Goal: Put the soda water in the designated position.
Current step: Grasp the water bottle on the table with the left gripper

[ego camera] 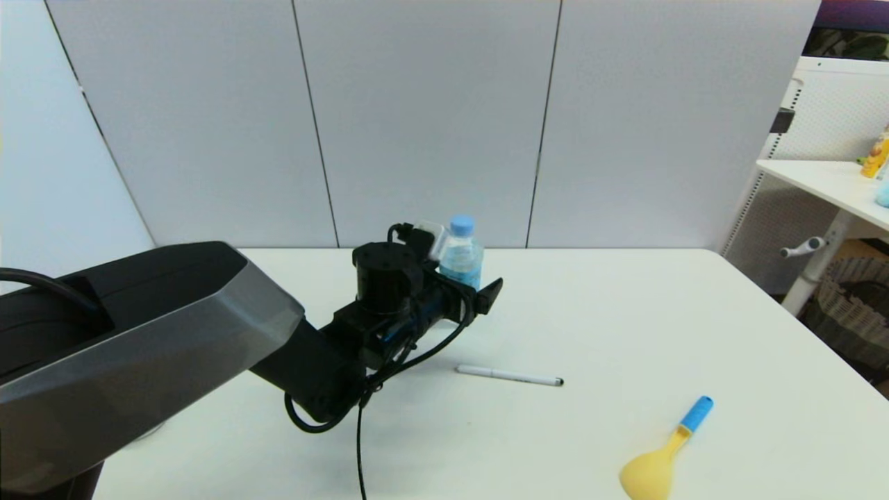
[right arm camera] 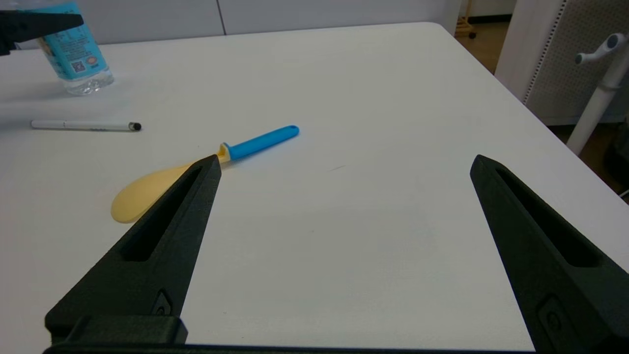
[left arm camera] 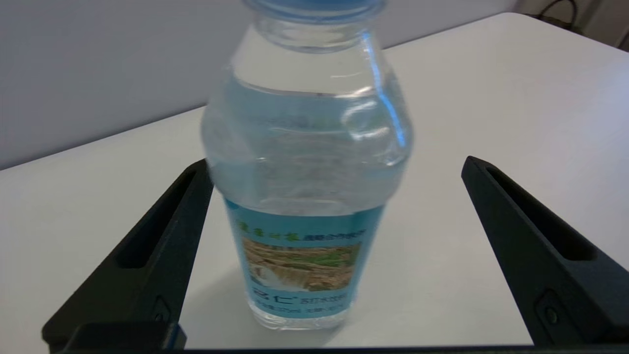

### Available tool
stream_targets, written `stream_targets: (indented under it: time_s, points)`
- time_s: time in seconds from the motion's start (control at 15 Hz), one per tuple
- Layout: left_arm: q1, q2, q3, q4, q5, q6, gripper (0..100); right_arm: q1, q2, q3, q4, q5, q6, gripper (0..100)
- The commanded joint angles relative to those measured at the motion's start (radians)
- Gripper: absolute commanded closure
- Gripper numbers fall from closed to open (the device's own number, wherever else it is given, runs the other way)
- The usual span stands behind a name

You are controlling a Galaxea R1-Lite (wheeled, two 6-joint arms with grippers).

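The soda water [ego camera: 462,253] is a small clear bottle with a light blue cap and a blue label, standing upright on the white table [ego camera: 625,312] near its far edge. My left gripper [ego camera: 467,279] is open around it at label height. In the left wrist view the soda water [left arm camera: 304,196] stands between the fingers of the left gripper [left arm camera: 336,162], close to one finger and well apart from the other. My right gripper [right arm camera: 346,157] hangs open and empty over bare tabletop, out of the head view. No mark shows the designated position.
A white pen [ego camera: 509,376] lies in front of the bottle. A yellow spoon with a blue handle [ego camera: 663,455] lies near the front right. A white side table [ego camera: 826,180] and a woven basket [ego camera: 851,312] stand beyond the table's right edge.
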Motion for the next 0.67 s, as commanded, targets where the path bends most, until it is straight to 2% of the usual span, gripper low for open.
stream_targets:
  time_s: [0.07,0.67]
  points:
    - [0.002,0.029,-0.035,-0.007,0.047,-0.003,0,0.0,0.001,0.0,0.0,0.0,0.001,0]
    - [0.01,0.086,-0.128,0.019,0.048,-0.028,0,0.0,0.001,0.0,0.0,-0.001,0.001,0]
